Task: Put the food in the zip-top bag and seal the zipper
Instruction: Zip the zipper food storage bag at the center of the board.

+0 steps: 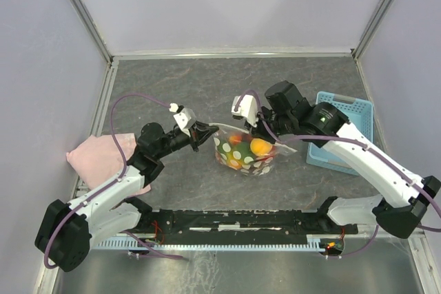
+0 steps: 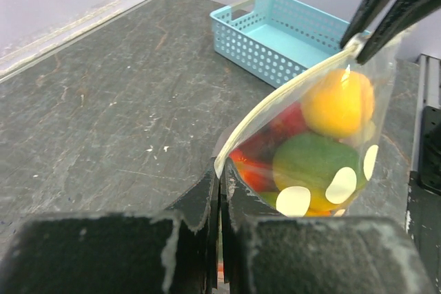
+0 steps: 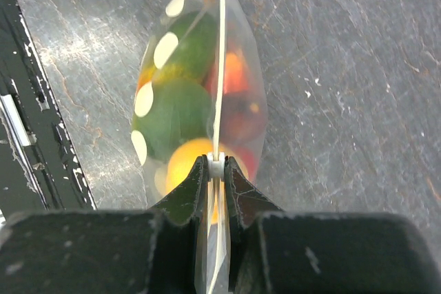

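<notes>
The zip-top bag (image 1: 247, 155), clear with white spots, hangs stretched between my two grippers at the table's middle. The food is inside it: an orange-yellow fruit (image 2: 337, 101), a green one (image 2: 313, 163) and a red one (image 2: 289, 122). They also show through the plastic in the right wrist view, green (image 3: 179, 111) and red (image 3: 234, 74). The zipper (image 2: 289, 91) runs taut as a whitish strip along the top. My left gripper (image 2: 222, 178) is shut on its left end. My right gripper (image 3: 217, 164) is shut on the zipper (image 3: 220, 67) at a small white tab short of the right end.
A light-blue perforated basket (image 1: 344, 125) stands at the right, behind my right arm. A pink cloth (image 1: 100, 156) lies at the table's left edge beside my left arm. A black rail (image 1: 234, 222) runs along the near edge.
</notes>
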